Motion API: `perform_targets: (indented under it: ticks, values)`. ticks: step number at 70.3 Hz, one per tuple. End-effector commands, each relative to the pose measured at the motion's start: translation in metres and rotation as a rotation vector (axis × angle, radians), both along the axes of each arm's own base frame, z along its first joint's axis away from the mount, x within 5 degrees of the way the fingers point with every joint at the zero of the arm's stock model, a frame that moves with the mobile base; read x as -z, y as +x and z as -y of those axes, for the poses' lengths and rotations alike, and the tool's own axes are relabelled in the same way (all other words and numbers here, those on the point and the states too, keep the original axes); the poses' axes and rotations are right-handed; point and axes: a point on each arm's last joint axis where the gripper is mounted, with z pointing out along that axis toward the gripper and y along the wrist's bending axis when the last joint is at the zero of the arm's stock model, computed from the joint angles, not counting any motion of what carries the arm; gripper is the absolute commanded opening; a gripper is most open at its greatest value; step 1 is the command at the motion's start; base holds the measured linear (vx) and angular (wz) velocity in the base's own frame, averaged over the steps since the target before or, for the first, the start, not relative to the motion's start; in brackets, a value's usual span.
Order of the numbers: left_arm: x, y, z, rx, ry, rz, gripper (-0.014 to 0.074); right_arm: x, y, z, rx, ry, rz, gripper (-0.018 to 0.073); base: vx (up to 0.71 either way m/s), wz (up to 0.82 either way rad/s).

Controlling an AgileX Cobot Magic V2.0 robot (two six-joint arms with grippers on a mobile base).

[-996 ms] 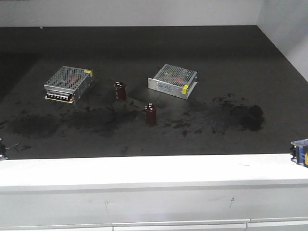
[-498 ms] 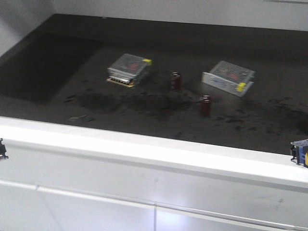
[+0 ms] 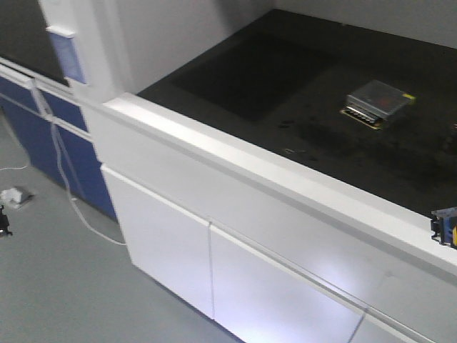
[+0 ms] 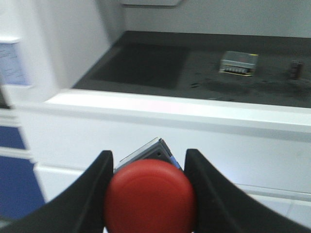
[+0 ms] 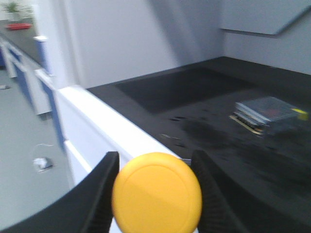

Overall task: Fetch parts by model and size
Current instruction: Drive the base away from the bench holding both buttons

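In the left wrist view, my left gripper (image 4: pixel 148 190) is shut on the red-capped push-button switch (image 4: pixel 149 196). The round cap fills the gap between the black fingers (image 4: pixel 92 196). The switch's dark base (image 4: pixel 148 152), with a blue edge, sticks out behind the cap. In the right wrist view, my right gripper (image 5: pixel 156 191) is shut on the yellow-capped switch (image 5: pixel 156 194), whose base is hidden behind the cap. Both grippers hang in front of the white cabinet, short of the black worktop. A blue-marked bit (image 3: pixel 444 226) shows at the front view's right edge.
A white cabinet (image 3: pixel 214 243) with a raised white front rim (image 3: pixel 235 161) carries the black worktop (image 3: pixel 300 86). On it lie a silver mesh-topped box (image 3: pixel 378 102) (image 4: pixel 238 63) (image 5: pixel 269 112) and a dark red cylinder (image 4: pixel 295 68). Blue cabinets (image 3: pixel 43 136) and grey floor (image 3: pixel 57 286) are at the left.
The front view has swung left: worktop and mesh box slid to the upper right, the cylinders and second box left the frame, and cabinet fronts and floor came in.
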Motion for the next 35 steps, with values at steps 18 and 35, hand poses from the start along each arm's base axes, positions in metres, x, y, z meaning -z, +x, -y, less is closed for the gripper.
perform_targets:
  ticks: [18,35]
  values:
    - [-0.0144,0.0007,0.0011,0.009,-0.041,0.085,-0.0007,-0.0155,0.0001,-0.0001,0.000,0.022,0.096,-0.0005,-0.03,0.88]
    - [-0.0144,0.0007,0.0011,0.009,-0.041,0.085,-0.0007,-0.0155,0.0001,-0.0001,0.000,0.022,0.096,-0.0005,0.00,0.97]
